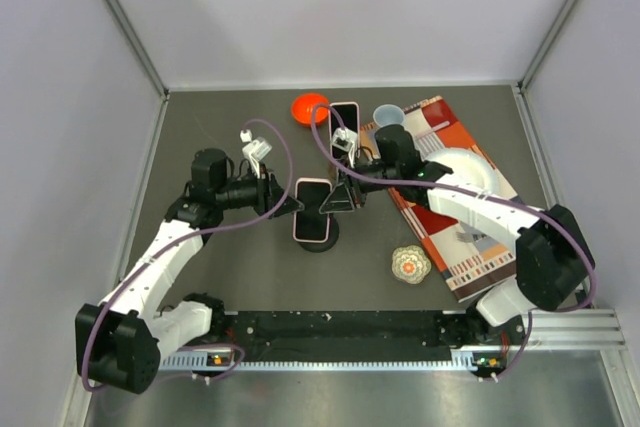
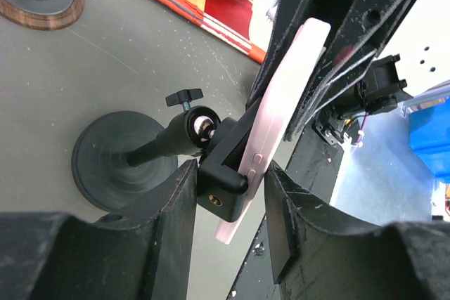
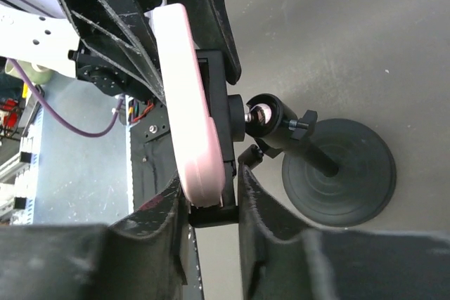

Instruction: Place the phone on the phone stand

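Note:
The phone (image 1: 312,209) in a pink case sits in the clamp of the black phone stand (image 1: 322,242) at the table's middle. My left gripper (image 1: 290,205) is at its left edge. In the left wrist view the gripper (image 2: 230,209) straddles the clamp (image 2: 221,177) and phone (image 2: 281,96), with a narrow gap beside the phone. My right gripper (image 1: 335,199) is at the right edge. In the right wrist view the gripper (image 3: 211,201) presses on the phone (image 3: 190,117) and the clamp (image 3: 214,212). The round stand base (image 3: 341,173) rests on the table.
A second dark phone (image 1: 344,117), a red bowl (image 1: 310,107) and a pale blue cup (image 1: 388,115) lie at the back. A red-and-orange placemat (image 1: 460,197) lies under the right arm. A small patterned coaster (image 1: 410,264) sits front right.

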You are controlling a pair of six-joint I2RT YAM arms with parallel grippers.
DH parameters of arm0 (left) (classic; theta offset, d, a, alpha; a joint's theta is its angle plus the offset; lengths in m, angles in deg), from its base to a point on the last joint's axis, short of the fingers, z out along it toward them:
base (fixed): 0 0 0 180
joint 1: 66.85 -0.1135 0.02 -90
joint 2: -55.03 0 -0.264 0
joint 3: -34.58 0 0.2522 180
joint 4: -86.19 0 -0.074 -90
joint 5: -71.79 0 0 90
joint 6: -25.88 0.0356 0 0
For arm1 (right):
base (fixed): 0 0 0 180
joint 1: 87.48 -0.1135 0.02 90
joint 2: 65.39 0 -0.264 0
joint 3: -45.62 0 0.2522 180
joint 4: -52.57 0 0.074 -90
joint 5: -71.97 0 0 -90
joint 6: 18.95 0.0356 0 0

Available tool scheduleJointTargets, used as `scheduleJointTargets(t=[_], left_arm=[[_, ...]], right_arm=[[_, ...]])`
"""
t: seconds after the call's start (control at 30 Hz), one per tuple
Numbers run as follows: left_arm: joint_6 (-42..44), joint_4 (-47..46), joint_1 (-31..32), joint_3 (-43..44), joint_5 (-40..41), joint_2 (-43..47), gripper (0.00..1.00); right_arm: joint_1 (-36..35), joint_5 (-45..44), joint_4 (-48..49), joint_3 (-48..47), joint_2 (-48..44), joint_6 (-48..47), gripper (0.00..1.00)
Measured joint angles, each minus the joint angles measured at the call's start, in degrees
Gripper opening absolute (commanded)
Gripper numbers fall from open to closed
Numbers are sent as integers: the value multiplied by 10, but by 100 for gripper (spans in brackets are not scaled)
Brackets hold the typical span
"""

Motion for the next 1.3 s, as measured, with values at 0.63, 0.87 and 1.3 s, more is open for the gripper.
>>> scheduleJointTargets(t=[0.63,0.87,1.3], left_arm=[[-39,-14,155,-49,357,119,0],[-39,-29,166,-64,399,136,28],[-35,131,161,-20,378,208,99]], right_arm=[[-13,-84,180,104,-45,102,0],[-24,-108,203,110,-44,108,0],[-25,-24,158,59,-6,49,0]])
